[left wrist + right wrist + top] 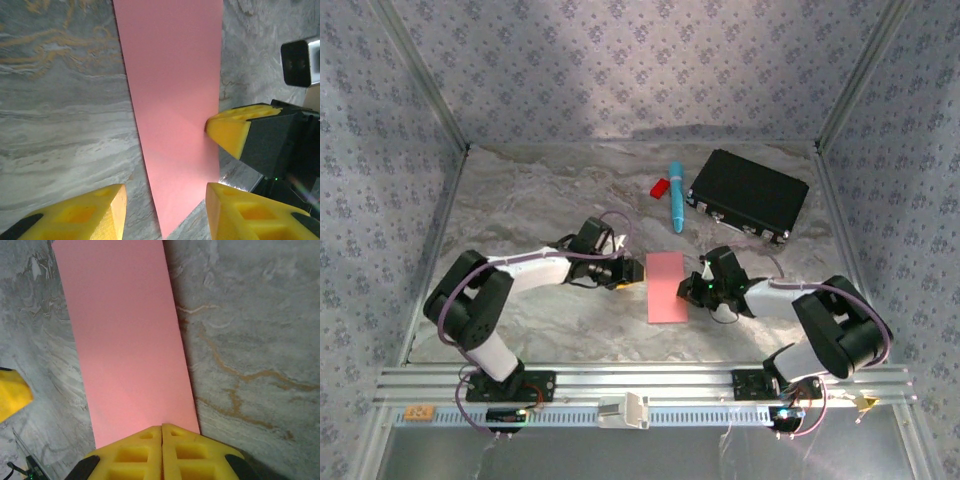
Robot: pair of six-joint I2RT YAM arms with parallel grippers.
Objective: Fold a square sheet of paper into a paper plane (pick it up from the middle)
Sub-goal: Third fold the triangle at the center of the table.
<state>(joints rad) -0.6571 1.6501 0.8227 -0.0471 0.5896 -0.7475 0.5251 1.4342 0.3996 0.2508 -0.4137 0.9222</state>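
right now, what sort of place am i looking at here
Probably a robot test booth rather than a home: patterned walls on a metal frame, a marble-look tabletop, and the left arm and right arm bolted to an aluminium rail at its near edge.

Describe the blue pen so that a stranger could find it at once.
Look at the far side of the grey table, where a black case lies. Left of it, beside a small red piece, lies the pen. It alone is long, thin and light blue.

The pink paper (172,100) lies just beyond the parted fingers (95,210) of the left end effector (165,212)
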